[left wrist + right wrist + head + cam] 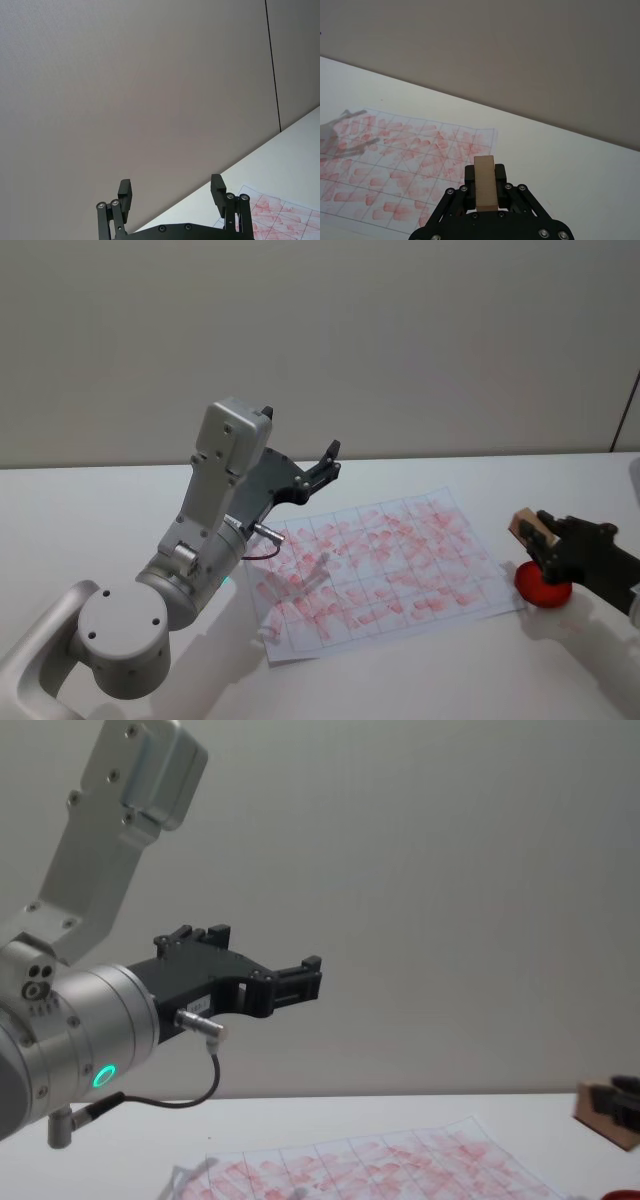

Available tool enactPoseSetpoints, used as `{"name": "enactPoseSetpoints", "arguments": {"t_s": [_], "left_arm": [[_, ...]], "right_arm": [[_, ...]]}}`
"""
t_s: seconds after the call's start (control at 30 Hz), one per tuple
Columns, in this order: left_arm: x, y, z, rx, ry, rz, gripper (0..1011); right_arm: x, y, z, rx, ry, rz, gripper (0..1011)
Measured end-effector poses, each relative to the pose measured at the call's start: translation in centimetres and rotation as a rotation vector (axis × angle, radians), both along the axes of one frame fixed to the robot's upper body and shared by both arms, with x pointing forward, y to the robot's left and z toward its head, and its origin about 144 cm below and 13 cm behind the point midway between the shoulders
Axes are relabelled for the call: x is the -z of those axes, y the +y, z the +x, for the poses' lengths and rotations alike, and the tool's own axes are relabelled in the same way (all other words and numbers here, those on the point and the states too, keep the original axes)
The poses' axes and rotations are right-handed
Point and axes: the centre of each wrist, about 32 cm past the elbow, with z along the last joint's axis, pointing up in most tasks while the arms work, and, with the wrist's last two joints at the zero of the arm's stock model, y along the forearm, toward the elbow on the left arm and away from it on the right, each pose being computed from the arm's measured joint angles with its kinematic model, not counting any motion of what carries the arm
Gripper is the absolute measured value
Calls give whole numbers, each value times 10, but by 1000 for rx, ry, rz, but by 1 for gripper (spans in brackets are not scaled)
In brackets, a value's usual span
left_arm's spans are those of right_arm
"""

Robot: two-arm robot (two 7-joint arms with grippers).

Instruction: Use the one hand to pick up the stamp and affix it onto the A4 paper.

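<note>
I have the stamp (484, 181) clamped between the fingers of my right gripper (485, 186), low in the middle of the right wrist view. In the head view it sits at the right edge of the frame, lifted just above a red ink pad (542, 589) and beside the right edge of the paper (385, 570).

The stamp looks like a small squared wooden block, so I judge it light and rigid, with nothing to crush. Its flat sides give the pads a fair seat, though smooth wood could slip or twist if I press down off-centre. The grip is across its two broad faces, with one end sticking out past the fingertips; that seems the right place to hold it.

My left gripper (171, 195) is raised high at centre-left of the head view, fingers spread wide and holding nothing, pointing toward the wall.

The paper is thin and lies nearly flat, but its near left corner looks lifted or curled. It may shift or stick to the stamp when I lift off. Red marks already fill most cells.

The table (420, 680) is plain, smooth white, and a bare beige wall (400, 340) stands behind it.
</note>
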Motion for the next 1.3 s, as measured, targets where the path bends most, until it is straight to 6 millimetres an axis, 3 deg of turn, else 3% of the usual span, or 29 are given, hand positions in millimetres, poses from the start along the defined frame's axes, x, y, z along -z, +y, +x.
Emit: {"name": "enactPoseSetpoints", "arguments": {"t_s": [0.4,1.3], "left_arm": [[0,0,0,0,0,0,1001],[0,0,0,0,0,0,1001]], "right_arm": [[1,-13,-11,62,52,-31,216],[9,-13,-1,57,144,-57,216]]}}
